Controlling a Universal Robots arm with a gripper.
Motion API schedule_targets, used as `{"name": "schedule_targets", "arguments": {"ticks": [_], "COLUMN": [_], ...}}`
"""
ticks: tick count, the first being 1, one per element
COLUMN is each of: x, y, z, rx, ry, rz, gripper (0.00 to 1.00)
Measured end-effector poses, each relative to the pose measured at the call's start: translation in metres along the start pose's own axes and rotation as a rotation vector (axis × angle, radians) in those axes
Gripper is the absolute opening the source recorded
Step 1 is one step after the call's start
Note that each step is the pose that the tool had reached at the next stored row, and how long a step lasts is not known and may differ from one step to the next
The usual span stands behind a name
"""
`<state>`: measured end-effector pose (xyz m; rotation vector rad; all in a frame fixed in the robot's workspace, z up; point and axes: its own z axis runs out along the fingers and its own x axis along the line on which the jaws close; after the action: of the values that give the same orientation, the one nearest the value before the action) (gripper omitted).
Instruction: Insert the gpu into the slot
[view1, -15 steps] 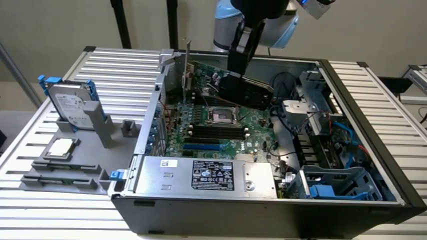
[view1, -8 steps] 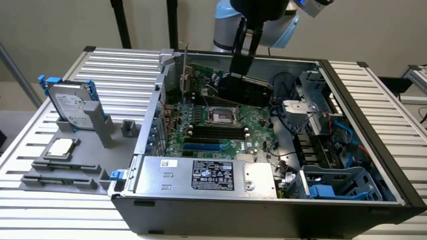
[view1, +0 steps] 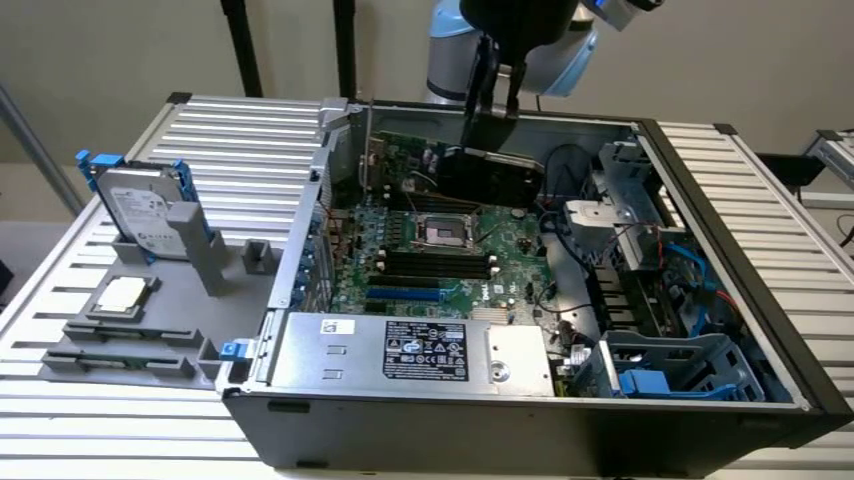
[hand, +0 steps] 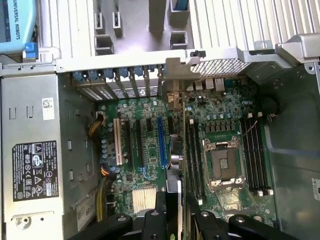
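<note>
Hanging in the gripper (view1: 490, 125), the gpu (view1: 491, 172) is clamped by its upper edge and sits in the air over the far part of the motherboard (view1: 514, 250), above the CPU socket (view1: 441, 232) and touching nothing below it. The slot (hand: 161, 142), the bright blue strip, lies bare on the part of the board closer to the power supply box (view1: 414, 352).

Seen from the wrist, the card's thin edge runs roughly the same way as the blue strip. It seems to lie off to one side of it, though, toward the black memory slots (hand: 192, 155). To my eye the job is to bring that edge squarely over the blue strip, keep the two parallel, and have the bracket end face the rear bracket openings (hand: 125, 87). Then it should come straight down with even pressure, with no tilt along its length.

The memory slots are the easy mistake, being long, parallel and just beside the target. A white slot (hand: 118, 142) waits on the other side. The case's rear wall may catch the bracket. Loose cables (view1: 567, 215) hang near the card on the exterior view's right. A hard drive (view1: 140, 212) stands well apart, out on the bench (view1: 240, 140).
</note>
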<state>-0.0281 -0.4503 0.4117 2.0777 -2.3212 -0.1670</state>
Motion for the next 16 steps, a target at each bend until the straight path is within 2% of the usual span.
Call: {"name": "schedule_targets", "arguments": {"ticks": [3, 6, 9, 10, 16], "x": [0.0001, 0.0002, 0.0005, 0.0006, 0.0007], "y": [-0.0001, -0.0002, 0.0003, 0.001, 0.0019], "z": [0.0007, 0.0023, 0.0053, 0.0066, 0.0077], "rx": [0.0112, 0.0233, 0.0314, 0.0331, 0.0332], "ry": [-0.0029, -0.0018, -0.0012, -0.0019, -0.0025], "rz": [-0.038, -0.079, -0.106, -0.111, -0.117], "gripper": [0.26, 0.26, 0.26, 0.26, 0.26]}}
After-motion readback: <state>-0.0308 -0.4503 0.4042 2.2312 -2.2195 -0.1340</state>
